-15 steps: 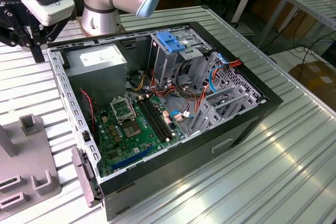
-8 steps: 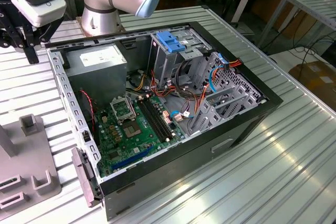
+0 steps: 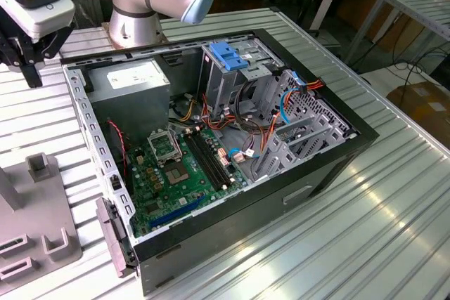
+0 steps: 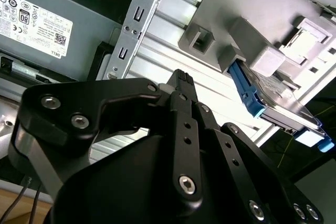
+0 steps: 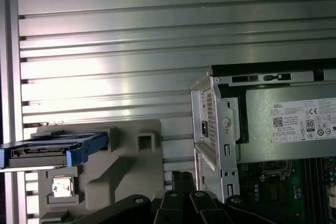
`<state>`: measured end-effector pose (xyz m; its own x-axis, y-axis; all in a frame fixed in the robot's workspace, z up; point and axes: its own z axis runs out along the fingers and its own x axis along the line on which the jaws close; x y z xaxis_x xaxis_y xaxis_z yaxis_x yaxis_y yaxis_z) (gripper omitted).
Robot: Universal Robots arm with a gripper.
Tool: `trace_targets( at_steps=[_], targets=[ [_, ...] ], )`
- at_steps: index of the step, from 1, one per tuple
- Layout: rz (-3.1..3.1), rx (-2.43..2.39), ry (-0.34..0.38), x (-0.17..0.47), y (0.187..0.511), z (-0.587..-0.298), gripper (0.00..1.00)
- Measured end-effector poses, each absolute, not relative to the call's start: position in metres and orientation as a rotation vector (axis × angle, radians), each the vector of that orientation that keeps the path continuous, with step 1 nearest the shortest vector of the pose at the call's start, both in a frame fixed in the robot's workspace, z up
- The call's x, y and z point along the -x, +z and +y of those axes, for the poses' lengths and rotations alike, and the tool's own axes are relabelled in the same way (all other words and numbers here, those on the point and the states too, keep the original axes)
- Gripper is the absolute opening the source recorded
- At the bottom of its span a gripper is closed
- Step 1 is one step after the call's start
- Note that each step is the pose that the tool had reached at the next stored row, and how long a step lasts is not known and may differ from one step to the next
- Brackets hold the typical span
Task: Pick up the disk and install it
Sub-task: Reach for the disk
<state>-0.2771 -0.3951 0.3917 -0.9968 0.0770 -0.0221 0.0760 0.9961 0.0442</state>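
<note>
- Step: pre-pick approach. hand (image 4: pixel 181 78) has fingers together, nothing in it, and hangs over counter (image 3: pixel 394 237) beside PC case (image 3: pixel 330 166).
- disk (image 5: pixel 50 150) sits on edge in grey fixture (image 5: pixel 131 166), well apart from hand, not yet grasped.
- IMO the pick needs fingers opened and squared across disk's flat faces.

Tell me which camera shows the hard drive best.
The second wrist view: the hard drive shows its blue edge and metal body in the grey holder. The first wrist view gives it edge-on. The exterior view catches the holder.
</note>
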Motion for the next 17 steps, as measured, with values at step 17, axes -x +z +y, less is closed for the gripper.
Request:
trace_targets(
  at_steps=[17],
  targets=[
    [3.115, -0.120, 0.068, 0.304, 0.392, -0.395, 0.10]
  ],
)
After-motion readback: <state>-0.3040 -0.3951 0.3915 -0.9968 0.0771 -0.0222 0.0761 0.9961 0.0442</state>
